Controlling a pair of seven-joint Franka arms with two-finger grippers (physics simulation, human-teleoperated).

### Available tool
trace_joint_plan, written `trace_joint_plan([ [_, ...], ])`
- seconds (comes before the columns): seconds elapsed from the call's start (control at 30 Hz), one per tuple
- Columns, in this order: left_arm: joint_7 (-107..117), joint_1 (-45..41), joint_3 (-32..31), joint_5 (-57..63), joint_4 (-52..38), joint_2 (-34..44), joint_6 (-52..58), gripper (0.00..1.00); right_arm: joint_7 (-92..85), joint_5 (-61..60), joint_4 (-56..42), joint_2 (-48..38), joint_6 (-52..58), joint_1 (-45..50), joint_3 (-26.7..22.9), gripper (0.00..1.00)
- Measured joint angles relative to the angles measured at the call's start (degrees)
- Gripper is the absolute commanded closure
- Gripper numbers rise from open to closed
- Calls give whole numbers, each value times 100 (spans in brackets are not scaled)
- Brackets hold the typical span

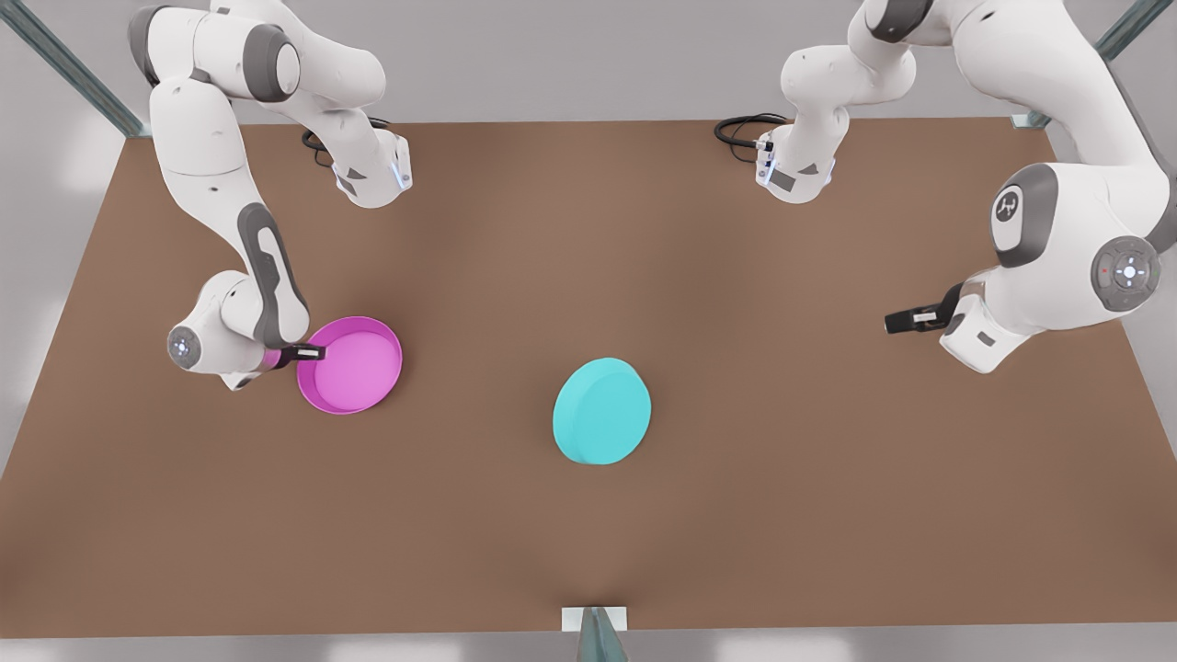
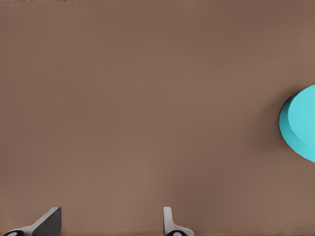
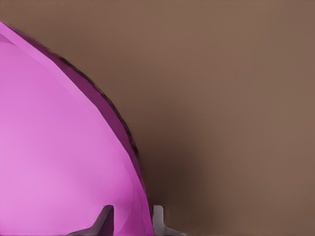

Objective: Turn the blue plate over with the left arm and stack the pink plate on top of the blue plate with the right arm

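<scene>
Two plates on the tabletop (image 1: pixel 782 515): blue plate (image 1: pixel 601 410) upside down near centre, pink plate (image 1: pixel 350 364) rim-up w/ right gripper (image 1: pixel 311 351) pinching its rim. Left gripper (image 1: pixel 906 319) hovers well apart, fingers spread wide, nothing held.

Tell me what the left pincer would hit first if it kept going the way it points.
Likely only the brown tabletop. The left pincer, open, points toward the front view's left and slightly down. The round turquoise plastic plate, lying base up, sits off to one side of that line, though depth is unclear.
</scene>
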State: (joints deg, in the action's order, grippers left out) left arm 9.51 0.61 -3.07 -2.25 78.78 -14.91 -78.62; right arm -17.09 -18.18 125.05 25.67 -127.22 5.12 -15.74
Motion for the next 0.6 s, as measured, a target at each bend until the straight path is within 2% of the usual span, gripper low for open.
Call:
trace_joint_plan([
  [0.07, -89, -19, 0, 8, 0, -1, -4, 0, -55, 2, -38, 3, 61, -7, 1, 78],
  [0.37, -381, -18, 6, 19, 0, -6, -24, 0, -315, -199, -948, -64, 621, 51, 0, 79],
  [0.6, -514, -17, 6, 22, 0, -10, -74, 0, -490, -1468, -2253, 220, 801, 1290, 154, 79],
])
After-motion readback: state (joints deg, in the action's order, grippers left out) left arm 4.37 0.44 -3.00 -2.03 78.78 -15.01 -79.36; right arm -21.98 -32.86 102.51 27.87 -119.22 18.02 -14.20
